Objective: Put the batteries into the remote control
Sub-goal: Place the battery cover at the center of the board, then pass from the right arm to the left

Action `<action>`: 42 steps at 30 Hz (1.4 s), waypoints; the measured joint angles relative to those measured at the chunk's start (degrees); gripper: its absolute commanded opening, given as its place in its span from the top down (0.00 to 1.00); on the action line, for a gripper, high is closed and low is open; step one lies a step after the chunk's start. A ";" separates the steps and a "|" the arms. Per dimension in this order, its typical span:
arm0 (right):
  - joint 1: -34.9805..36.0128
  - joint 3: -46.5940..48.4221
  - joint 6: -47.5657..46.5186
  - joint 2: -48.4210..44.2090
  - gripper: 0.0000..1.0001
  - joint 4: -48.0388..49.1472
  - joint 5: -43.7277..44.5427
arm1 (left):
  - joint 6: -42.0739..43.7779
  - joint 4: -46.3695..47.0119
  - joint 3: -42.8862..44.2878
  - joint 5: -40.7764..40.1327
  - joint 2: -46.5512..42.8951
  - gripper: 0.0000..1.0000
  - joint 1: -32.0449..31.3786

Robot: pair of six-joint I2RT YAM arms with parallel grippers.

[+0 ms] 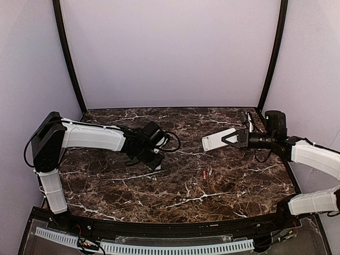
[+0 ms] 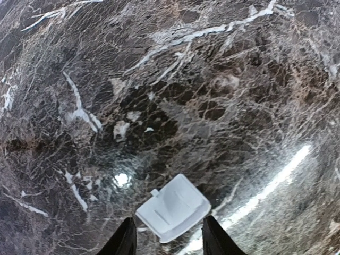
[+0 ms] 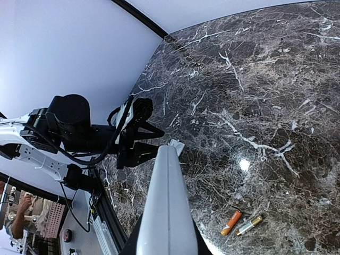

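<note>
My right gripper (image 1: 229, 139) is shut on the remote control (image 1: 218, 141), a slim white handset held above the table. In the right wrist view the remote (image 3: 166, 202) shows edge-on between the fingers. Two batteries lie side by side on the marble below it, one orange (image 3: 231, 222) and one silver and gold (image 3: 248, 225); both show in the top view (image 1: 206, 173). My left gripper (image 2: 170, 241) is open over a small white battery cover (image 2: 172, 208) that lies on the table between its fingers without touching them.
The table is dark marble (image 1: 175, 196) with purple walls at the back and sides. The left arm's wrist and cables (image 3: 79, 133) show beyond the remote. The cover (image 1: 158, 166) lies left of the batteries.
</note>
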 measured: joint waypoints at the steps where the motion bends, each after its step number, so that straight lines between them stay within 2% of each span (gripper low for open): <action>1: -0.17 -0.28 -0.09 -0.33 1.00 -0.04 -0.22 | -0.07 0.20 0.17 0.94 0.00 0.51 -0.17; 9: -1.42 -2.05 -1.46 -4.81 1.00 -1.73 -2.69 | -1.14 5.55 0.39 10.84 -0.48 0.49 -2.34; 15: -1.42 -2.12 -2.73 -8.37 1.00 -3.48 -2.95 | -5.20 12.96 0.26 17.25 -0.87 0.46 -3.26; 20: -1.44 -2.89 -2.86 -9.86 1.00 -3.69 -3.43 | -9.38 23.69 -3.39 23.67 -2.27 0.37 -3.28; 24: -1.44 -4.37 -2.32 -9.90 1.00 -2.82 -5.05 | -14.27 36.68 -7.56 30.86 -4.00 0.32 -3.26; 33: -1.46 -6.82 2.58 -9.81 1.00 5.66 -10.54 | -26.93 60.28 -9.84 39.67 -4.20 0.31 -3.32; 42: -1.14 -8.07 9.84 -7.23 1.00 19.17 -15.19 | -36.00 74.25 -9.84 43.25 -0.66 0.27 -3.32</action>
